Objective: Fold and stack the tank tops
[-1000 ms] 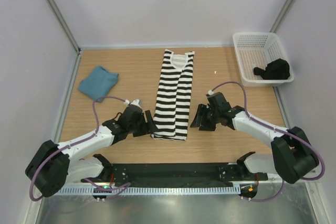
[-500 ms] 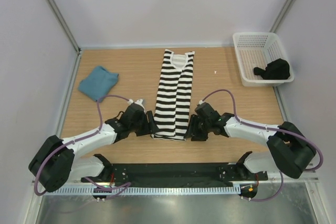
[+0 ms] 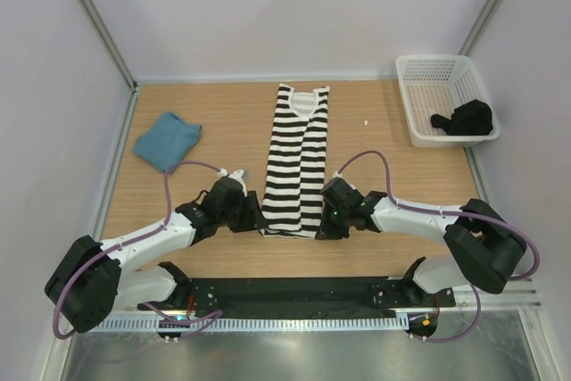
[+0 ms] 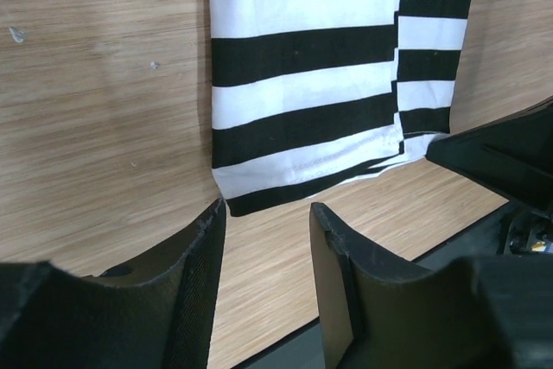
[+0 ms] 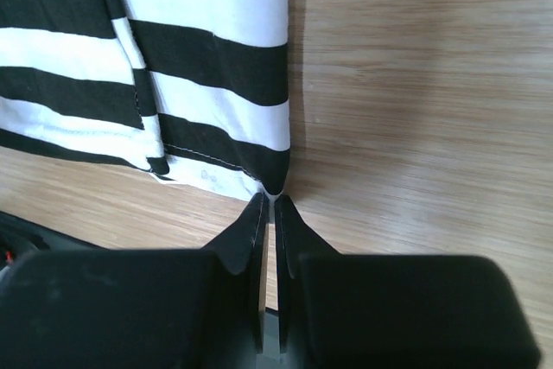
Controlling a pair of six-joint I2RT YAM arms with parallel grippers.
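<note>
The striped tank top (image 3: pixel 297 158) lies flat as a long narrow strip down the middle of the table, neckline at the far end. The teal tank top (image 3: pixel 167 140) sits folded at the far left. My left gripper (image 3: pixel 259 219) is at the strip's near left corner. In the left wrist view that gripper (image 4: pixel 268 213) is open, with the hem corner (image 4: pixel 233 200) just ahead of its tips and only wood between the fingers. My right gripper (image 3: pixel 319 227) is at the near right corner. In the right wrist view it (image 5: pixel 272 200) is shut, pinching the hem corner (image 5: pixel 275 181).
A white mesh basket (image 3: pixel 428 73) stands at the far right corner with a dark bundle (image 3: pixel 464 119) inside. A black rail (image 3: pixel 294 292) runs along the near table edge behind both arms. Grey walls close in left and right.
The right gripper moved inward to the striped top's near right corner. The right jaws closed on the right corner. The left jaws narrowed but stay apart.
</note>
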